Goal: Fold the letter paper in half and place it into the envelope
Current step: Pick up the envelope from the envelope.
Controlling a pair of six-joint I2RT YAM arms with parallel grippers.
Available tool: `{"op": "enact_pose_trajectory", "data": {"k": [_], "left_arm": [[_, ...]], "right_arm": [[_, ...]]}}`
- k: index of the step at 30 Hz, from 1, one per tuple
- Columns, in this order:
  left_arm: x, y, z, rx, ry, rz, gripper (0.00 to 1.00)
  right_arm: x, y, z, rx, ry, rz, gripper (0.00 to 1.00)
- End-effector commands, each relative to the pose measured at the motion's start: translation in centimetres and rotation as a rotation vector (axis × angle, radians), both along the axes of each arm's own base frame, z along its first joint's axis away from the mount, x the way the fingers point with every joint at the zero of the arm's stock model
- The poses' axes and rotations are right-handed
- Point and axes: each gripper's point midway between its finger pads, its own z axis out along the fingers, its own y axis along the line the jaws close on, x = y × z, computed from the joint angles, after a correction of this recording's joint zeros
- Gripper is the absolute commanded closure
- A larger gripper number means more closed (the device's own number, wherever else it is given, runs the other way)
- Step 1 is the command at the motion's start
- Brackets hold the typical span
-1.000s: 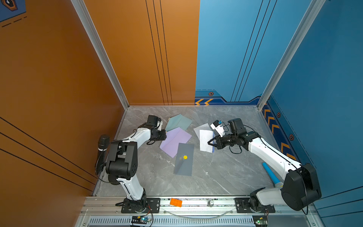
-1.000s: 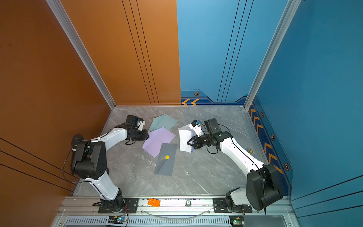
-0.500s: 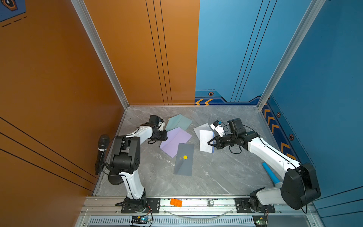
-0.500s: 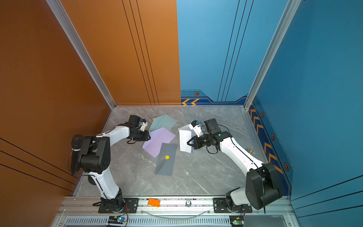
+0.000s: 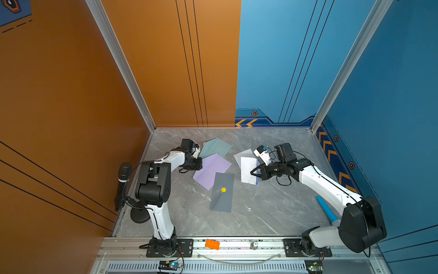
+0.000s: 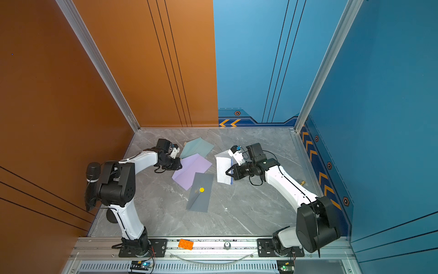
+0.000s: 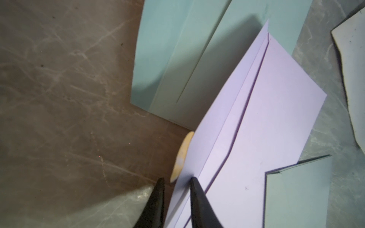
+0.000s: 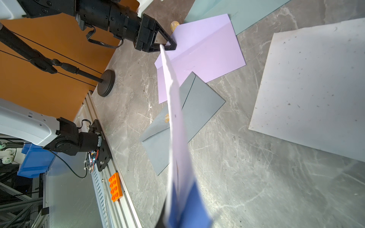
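The folded white letter paper [image 5: 247,169] [image 6: 223,169], blue along one edge, hangs tilted over the table with my right gripper [image 5: 252,172] [image 6: 227,172] shut on it. The right wrist view shows this paper [image 8: 174,118] edge-on. A lavender envelope [image 5: 213,169] [image 6: 192,169] [image 7: 266,128] lies flat at mid-left. My left gripper [image 5: 201,163] [image 7: 175,178] is at its left edge. The jaws stand slightly apart, and the flap's edge passes between them.
A teal envelope [image 5: 216,147] lies behind the lavender one. A grey envelope [image 5: 222,192] with a yellow dot overlaps its front. Another white sheet [image 5: 243,155] [image 8: 316,88] lies flat. A blue tube [image 5: 327,211] is at the right, a microphone stand [image 5: 123,175] at the left.
My left gripper has come down onto the lavender envelope's edge and its jaws have narrowed. The right arm and its paper have not moved.
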Motion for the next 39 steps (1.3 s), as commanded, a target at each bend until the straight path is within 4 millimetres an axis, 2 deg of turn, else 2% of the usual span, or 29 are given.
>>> {"op": "enact_pose_trajectory", "data": {"k": [1,4,8,13,16,19,22,25,27,30,34,39], "left_arm": [[0.0,-0.7,0.2,-0.019,0.015,-0.031,0.78],[0.1,-0.7,0.2,-0.013,0.014,-0.030,0.82],[0.1,-0.8,0.1,-0.020,0.021,-0.030,0.93],[0.2,-1.4,0.5,-0.040,0.015,-0.046,0.98],[0.0,-2.2,1.8,-0.051,-0.012,-0.077,1.00],[-0.3,-3.1,4.2,-0.073,-0.046,-0.116,1.00],[-0.7,-3.9,7.1,-0.088,-0.088,-0.152,1.00],[-1.0,-4.2,9.8,-0.073,-0.137,-0.171,1.00],[-1.4,-4.6,11.8,-0.078,-0.161,-0.193,1.00],[-2.1,-5.0,14.1,-0.074,-0.187,-0.222,1.00],[-3.0,-6.1,16.3,-0.102,-0.206,-0.274,1.00],[-4.0,-7.3,17.2,-0.148,-0.184,-0.326,1.00]], "right_arm": [[-0.6,0.1,-0.2,0.002,0.016,0.005,1.00],[-0.7,0.1,-0.4,0.001,0.021,0.003,1.00],[-0.9,0.0,-0.5,-0.001,0.023,0.004,1.00],[-0.9,0.0,-0.5,-0.008,0.024,0.010,1.00],[-0.8,-0.1,-0.4,-0.035,0.013,0.020,1.00],[-0.6,0.0,0.2,-0.086,-0.023,0.057,1.00],[-0.3,0.2,1.1,-0.199,-0.136,0.122,1.00],[0.6,0.7,3.1,-0.305,-0.320,0.183,1.00],[1.6,0.8,4.6,-0.414,-0.485,0.223,1.00],[1.7,1.4,5.7,-0.610,-0.753,0.405,1.00],[3.8,1.7,8.1,-0.751,-0.952,0.478,1.00],[5.1,2.1,9.2,-0.941,-1.108,0.649,1.00]]}}
